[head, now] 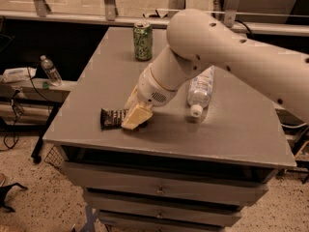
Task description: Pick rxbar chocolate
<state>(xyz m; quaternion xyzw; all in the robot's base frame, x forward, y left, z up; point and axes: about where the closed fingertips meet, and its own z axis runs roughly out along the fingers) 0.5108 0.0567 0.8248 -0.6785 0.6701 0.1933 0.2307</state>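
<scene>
On my far left, off the counter (231,129), a small bottle (50,70) stands upright on a low side shelf (34,88), well apart from everything I am working with.

On the counter itself, the bar (112,118) lies flat near the near-left corner, close to the front edge. Its black wrapper runs left to right. I can see its left end and middle, while its right end is covered.

What covers it is the claw (136,118). Its pale yellow tip is down at the counter surface, right on the bar's right end and angled down and to the left. From this view I cannot tell whether the claw is spread, pressed together, or pinching the bar. I only see that the two overlap.

Behind the claw, at the far edge of the counter, the green can (143,41) stands upright, well apart from the bar.

The arm (231,47) comes in from the right edge of my view as a thick pale link high over the counter. It bends at a large rounded elbow near the can, then drops steeply down and to the left. It ends in a round wrist (154,88) that sits just above the claw.

Right of the wrist, the clear bottle (200,88) lies on its side. Its white cap points toward the near edge, and its far end is hidden behind the arm. It is near the claw but apart from the bar.

Below the counter's front edge I see stacked drawers (159,190).
</scene>
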